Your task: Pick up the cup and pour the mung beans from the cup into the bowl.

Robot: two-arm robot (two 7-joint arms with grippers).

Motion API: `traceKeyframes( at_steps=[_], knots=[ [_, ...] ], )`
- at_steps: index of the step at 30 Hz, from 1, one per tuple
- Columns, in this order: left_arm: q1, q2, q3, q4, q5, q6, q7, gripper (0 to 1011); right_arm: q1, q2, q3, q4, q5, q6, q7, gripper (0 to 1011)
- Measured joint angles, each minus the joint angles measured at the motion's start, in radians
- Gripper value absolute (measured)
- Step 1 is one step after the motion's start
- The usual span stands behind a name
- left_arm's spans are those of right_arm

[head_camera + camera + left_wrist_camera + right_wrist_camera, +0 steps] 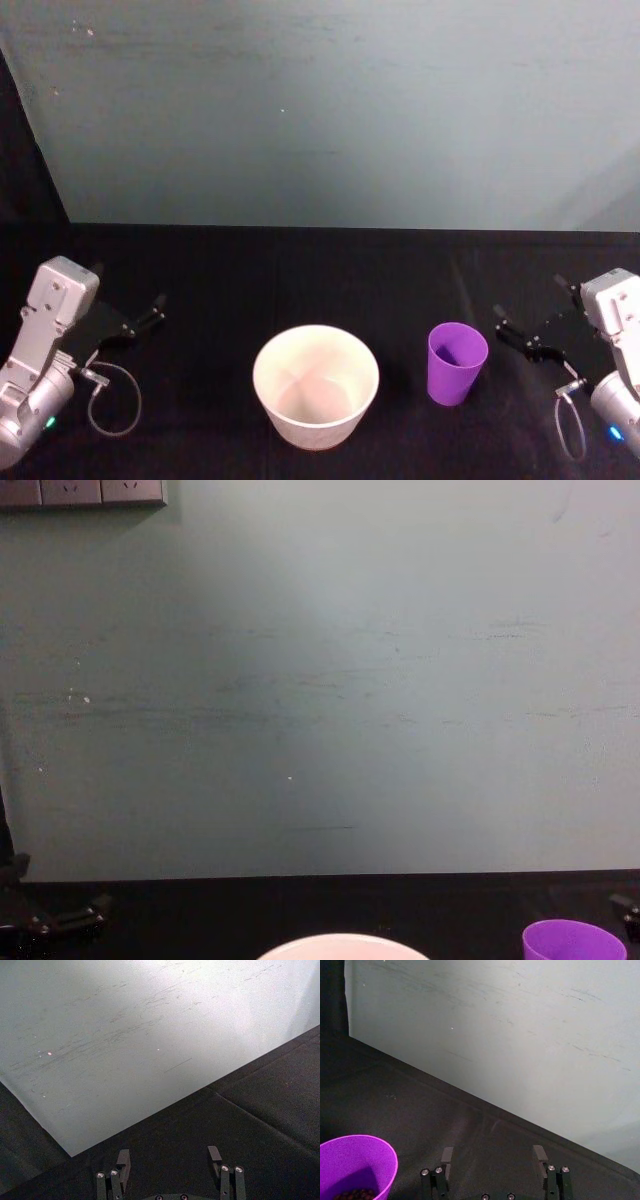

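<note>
The purple cup [457, 362] stands upright on the black table, right of the bowl [316, 385], a wide pale round bowl whose inside looks empty. Dark mung beans [355, 1194] lie at the bottom of the cup [355, 1165]. My right gripper [530, 300] hovers open just to the right of the cup, not touching it; its fingers [447, 1154] stand apart with nothing between them. My left gripper [130, 287] hovers open at the table's left side, well away from the bowl, its fingers [123, 1157] spread over bare cloth. From the chest, the bowl's rim [340, 945] and the cup [572, 942] peek up at the bottom edge.
A grey-green wall panel [330, 110] rises behind the table's far edge. A black cloth [300, 270] covers the table. Loose cables [110, 400] loop beside each wrist. Open cloth lies between the bowl and the left arm.
</note>
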Motion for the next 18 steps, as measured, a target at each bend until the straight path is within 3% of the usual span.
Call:
traceKeyframes(
  at_steps=[18],
  knots=[
    [0.000,0.000,0.000,0.000,0.000,0.000,0.000,1003,0.000,0.000,0.000,0.000,0.000,0.000,0.000,1002]
  ],
)
